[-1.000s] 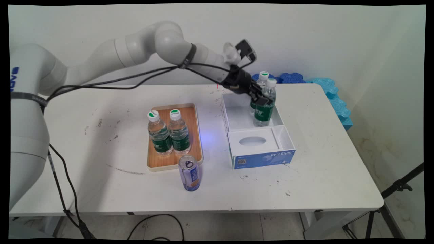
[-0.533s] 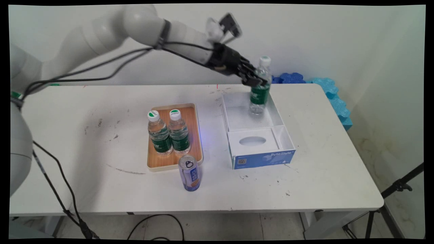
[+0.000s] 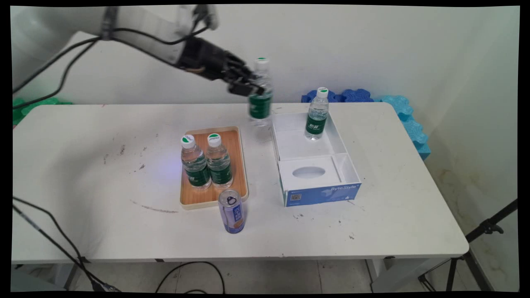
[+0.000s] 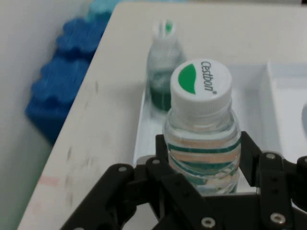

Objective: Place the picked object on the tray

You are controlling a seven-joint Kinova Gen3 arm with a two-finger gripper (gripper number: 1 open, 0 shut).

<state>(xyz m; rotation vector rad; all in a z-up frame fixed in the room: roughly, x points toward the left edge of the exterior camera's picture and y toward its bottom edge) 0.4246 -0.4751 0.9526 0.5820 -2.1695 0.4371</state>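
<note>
While carrying the bottle (image 3: 260, 94) above the table (image 3: 393, 215), the gripper (image 3: 247, 87) is clamping it at the upper body, so upright, steady travel is advisable. It is hanging between the wooden tray (image 3: 236, 165) and the white box (image 3: 337, 145), where another bottle (image 3: 316, 114) is standing.

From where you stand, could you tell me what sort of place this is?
Probably a robotics lab or test room: a bare white table against a plain wall, staged water bottles on a wooden tray, loose cables, and a tripod leg beside it.
</note>
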